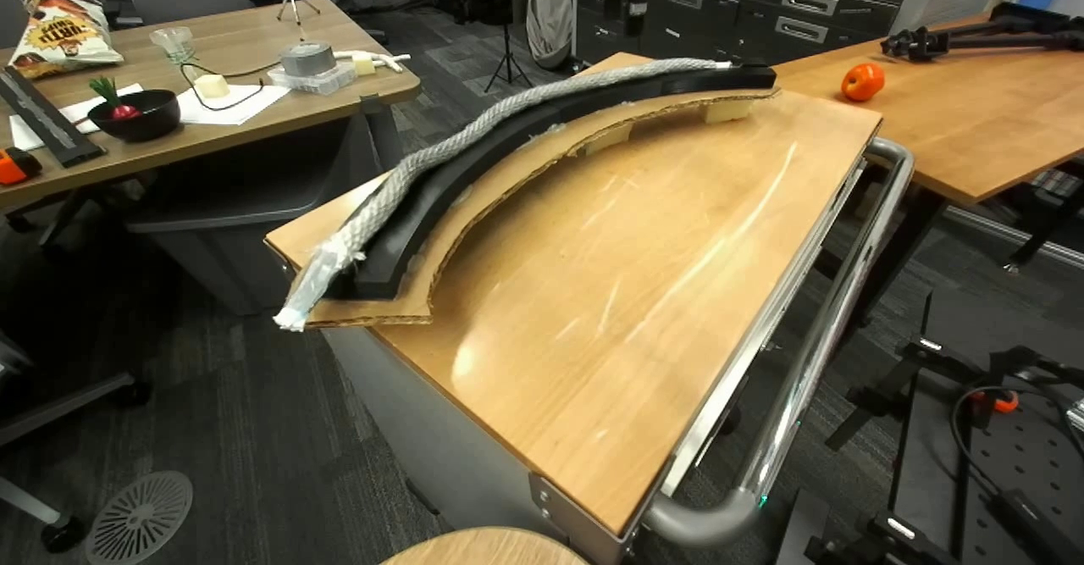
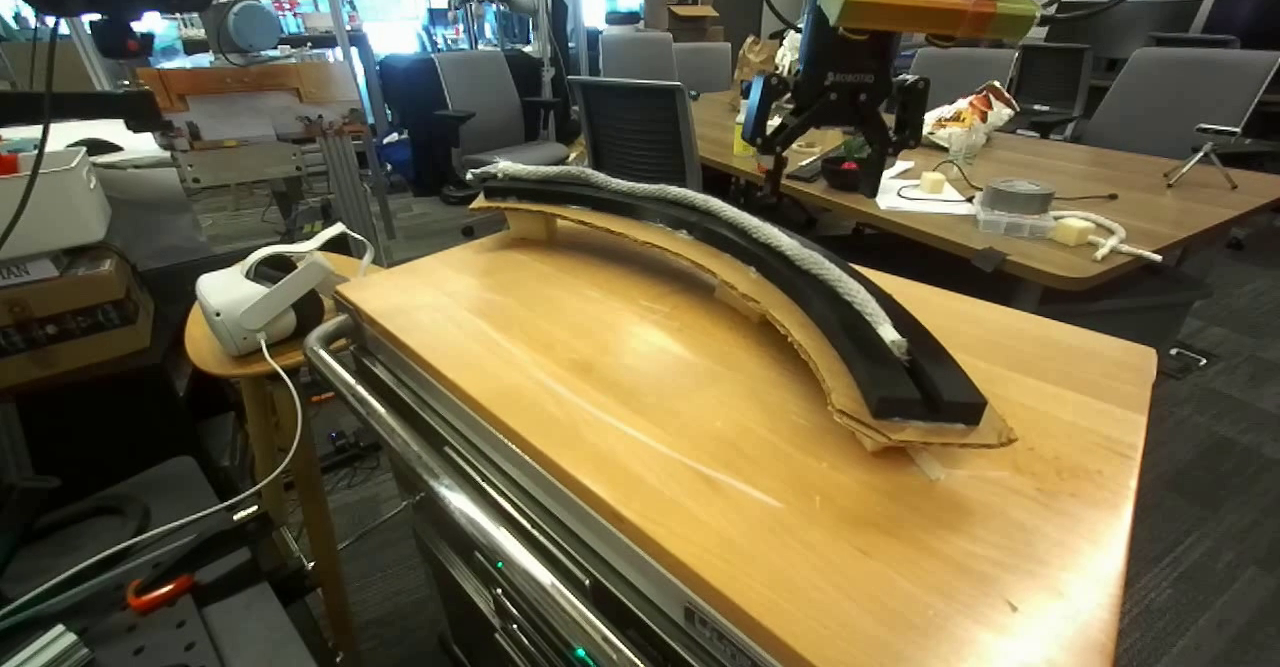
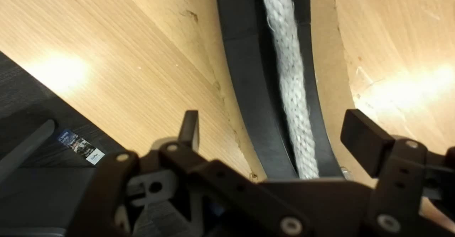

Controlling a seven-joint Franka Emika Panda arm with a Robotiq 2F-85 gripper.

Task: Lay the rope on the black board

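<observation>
The rope (image 3: 290, 73) lies on the board (image 3: 245, 77), following its curve; in the wrist view it runs from the top edge to just right of the lower middle, and the board's dark groove (image 3: 270, 70) shows along its left side; in an exterior view its taped end (image 1: 313, 285), at lower left, reaches past the board's tip to the corner of the card (image 1: 415, 302); in an exterior view its frayed end (image 2: 893, 343) stops short of the board's lower right tip; the gripper (image 3: 276, 133) is wide, its fingers (image 3: 366, 141) spread apart; in the wrist view it stands at the bottom, with rope and board showing between the fingers, lower down; in an exterior view it hangs at upper right, just below a block (image 2: 925, 7), apart from the rope.

The table (image 1: 593, 362) fills the centre of an exterior view, with a rail (image 1: 796, 379) along its right; a tomato (image 1: 863, 82) sits at upper right on a side table (image 1: 991, 99); a bowl (image 1: 140, 124) and a bag (image 1: 68, 36) stand at upper left on a desk (image 1: 229, 40); in an exterior view a headset (image 2: 228, 312) rests on a stool (image 2: 222, 359) at left.
</observation>
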